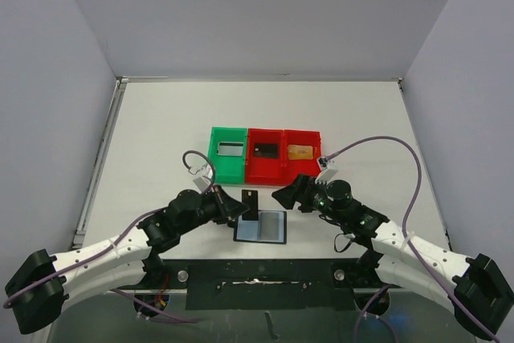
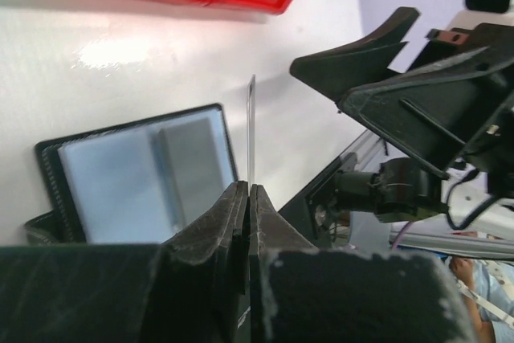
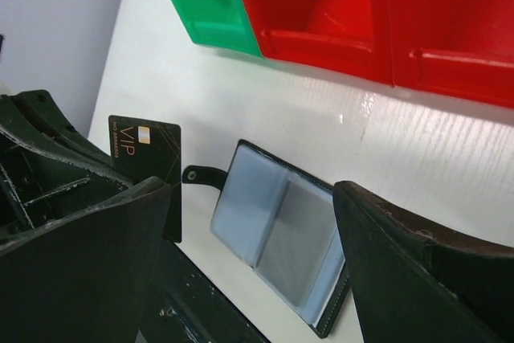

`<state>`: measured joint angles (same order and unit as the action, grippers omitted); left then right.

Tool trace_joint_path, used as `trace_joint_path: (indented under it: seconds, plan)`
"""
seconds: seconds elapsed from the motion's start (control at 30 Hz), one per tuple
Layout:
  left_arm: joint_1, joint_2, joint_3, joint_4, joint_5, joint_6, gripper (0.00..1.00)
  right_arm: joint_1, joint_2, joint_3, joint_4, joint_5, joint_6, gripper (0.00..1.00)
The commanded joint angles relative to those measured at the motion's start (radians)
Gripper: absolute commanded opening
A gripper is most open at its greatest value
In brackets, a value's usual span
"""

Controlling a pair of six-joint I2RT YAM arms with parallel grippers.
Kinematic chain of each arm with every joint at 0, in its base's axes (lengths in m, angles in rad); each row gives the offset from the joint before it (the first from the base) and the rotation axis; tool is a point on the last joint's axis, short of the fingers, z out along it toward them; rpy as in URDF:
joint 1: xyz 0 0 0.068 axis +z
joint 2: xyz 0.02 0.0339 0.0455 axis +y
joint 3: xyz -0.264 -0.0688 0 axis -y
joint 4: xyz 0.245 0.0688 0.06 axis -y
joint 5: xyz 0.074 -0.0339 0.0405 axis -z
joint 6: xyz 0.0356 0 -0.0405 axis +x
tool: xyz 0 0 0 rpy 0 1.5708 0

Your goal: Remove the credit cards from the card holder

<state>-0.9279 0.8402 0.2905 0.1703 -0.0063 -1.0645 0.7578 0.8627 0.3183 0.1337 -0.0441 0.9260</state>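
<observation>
my left gripper is clamped on a long side edge of a black credit card, long axis running across my fingertips. the card holder lies open just beside and below them. my right gripper hangs near, jaws wide apart, holding nothing. the red and green bins lie beyond my left fingertips, but i judge the left arm hands it to the right gripper.

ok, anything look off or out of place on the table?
Nothing spilled or damaged. Only oddity: a black card stands on edge, pinched in the shut left gripper near the card holder, which lies open and flat. The right gripper is open, holding nothing.
</observation>
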Motion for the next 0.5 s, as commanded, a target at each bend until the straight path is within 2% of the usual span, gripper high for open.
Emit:
trace_joint_path:
  seconds: [0.0, 0.1, 0.2, 0.47]
  plan:
    - [0.002, -0.042, -0.034, 0.237, 0.02, 0.004, 0.0, -0.036, -0.052, -0.024, 0.175, -0.033, -0.026, 0.85]
    - [0.002, -0.053, -0.074, 0.327, 0.033, -0.012, 0.0, -0.078, -0.049, -0.036, 0.228, -0.132, -0.008, 0.84]
    - [0.003, -0.058, -0.074, 0.334, 0.038, -0.013, 0.0, -0.108, -0.027, -0.04, 0.297, -0.251, 0.008, 0.82]
    - [0.01, -0.018, -0.069, 0.431, 0.102, -0.051, 0.0, -0.112, 0.083, -0.038, 0.5, -0.428, 0.055, 0.73]
